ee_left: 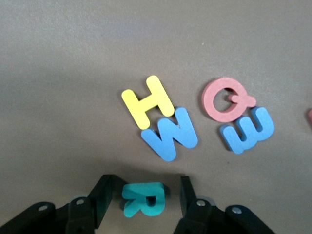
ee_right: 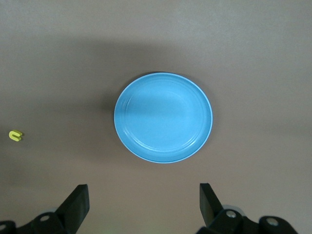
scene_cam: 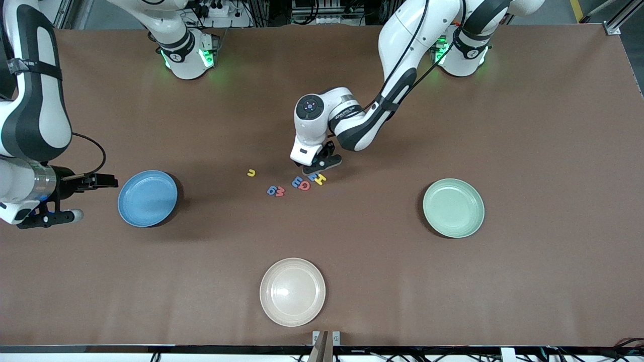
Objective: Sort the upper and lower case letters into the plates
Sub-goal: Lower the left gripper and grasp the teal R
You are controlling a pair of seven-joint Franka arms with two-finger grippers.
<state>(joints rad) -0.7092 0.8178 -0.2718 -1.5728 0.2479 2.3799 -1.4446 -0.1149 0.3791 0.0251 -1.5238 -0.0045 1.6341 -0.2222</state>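
Note:
My left gripper [scene_cam: 316, 163] is down at the table over the cluster of foam letters. Its fingers stand on either side of a teal R [ee_left: 143, 199], with a small gap at each side; the gripper [ee_left: 146, 195] is open. Just beside lie a yellow H [ee_left: 146, 101], a blue W [ee_left: 170, 134], a red Q [ee_left: 226, 99] and a blue lowercase m. A blue and red pair [scene_cam: 275, 190] and a small yellow letter [scene_cam: 251, 173] lie toward the right arm's end. My right gripper [ee_right: 144, 204] hangs open and empty over the table beside the sky-blue plate [scene_cam: 147, 198]. The mint plate [scene_cam: 453, 207] holds nothing.
A cream-white plate [scene_cam: 292, 291] sits near the table's front edge, nearer the camera than the letters. Bare brown tabletop lies between the letter cluster and each coloured plate.

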